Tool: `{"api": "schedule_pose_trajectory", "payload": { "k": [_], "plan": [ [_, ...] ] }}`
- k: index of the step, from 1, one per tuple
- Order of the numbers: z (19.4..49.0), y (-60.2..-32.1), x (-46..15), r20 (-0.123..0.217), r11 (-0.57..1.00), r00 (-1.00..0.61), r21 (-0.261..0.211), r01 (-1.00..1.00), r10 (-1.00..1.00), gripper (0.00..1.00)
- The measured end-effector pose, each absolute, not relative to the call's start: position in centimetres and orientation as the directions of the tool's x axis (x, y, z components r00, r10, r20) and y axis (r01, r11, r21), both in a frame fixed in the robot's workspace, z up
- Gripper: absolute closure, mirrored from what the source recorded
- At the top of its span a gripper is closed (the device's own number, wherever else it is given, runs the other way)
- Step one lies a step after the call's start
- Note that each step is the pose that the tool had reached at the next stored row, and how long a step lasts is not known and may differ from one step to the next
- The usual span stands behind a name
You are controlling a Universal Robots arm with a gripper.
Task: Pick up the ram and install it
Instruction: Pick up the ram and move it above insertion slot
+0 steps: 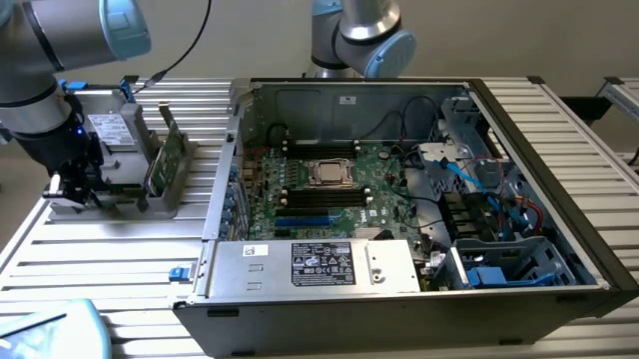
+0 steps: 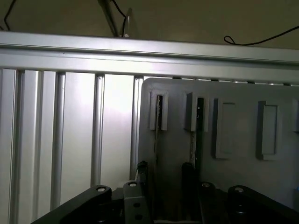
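The gripper (image 2: 164, 169) is hanging low over the near end of a grey rack (image 2: 243, 186), with its fingers (image 2: 187, 173) standing wide apart and nothing clamped between them. The ram (image 2: 156, 135) is standing on edge in a rack slot just ahead of the fingers, roughly in line with the gap between them and touching neither. A second thin board is sitting edge-on in the next slot over, just outside one finger. The two wider slots past it are lying bare.

In the exterior view the gripper (image 1: 72, 196) is pressing close to the rack (image 1: 120, 203) on the exterior view's left. The green card (image 1: 164, 161) is standing upright in the rack just beside it, and the drive box (image 1: 105, 127) is sitting behind.

The power supply (image 1: 314, 265) at the case's near edge is carrying a black label and a small white sticker, both too small to read. The drive box sticker is also unreadable.

Bare slats of the table (image 1: 100, 254) are lying open in front of the rack. The rack is sitting close to the table's edge on the exterior view's left. The case (image 1: 559, 299) is lying open, its wall rising between the rack and the motherboard. Inside, black memory slots (image 1: 322, 196) are running on either side of the CPU socket (image 1: 328, 172). Cables (image 1: 499, 202) are crowding the exterior view's right. The arm (image 1: 360, 37) is rising behind the case's far wall.
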State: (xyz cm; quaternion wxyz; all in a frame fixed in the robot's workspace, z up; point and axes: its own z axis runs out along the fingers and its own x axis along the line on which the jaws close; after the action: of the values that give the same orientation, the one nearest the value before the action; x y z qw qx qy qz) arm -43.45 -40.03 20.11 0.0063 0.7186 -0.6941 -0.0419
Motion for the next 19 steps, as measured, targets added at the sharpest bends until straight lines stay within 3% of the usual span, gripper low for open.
{"api": "schedule_pose_trajectory", "payload": {
  "k": [19],
  "plan": [
    [19.49,-40.39,-43.72,-0.051,-0.036,0.033,0.067,-0.997,-0.998,0.57]
  ]
}}
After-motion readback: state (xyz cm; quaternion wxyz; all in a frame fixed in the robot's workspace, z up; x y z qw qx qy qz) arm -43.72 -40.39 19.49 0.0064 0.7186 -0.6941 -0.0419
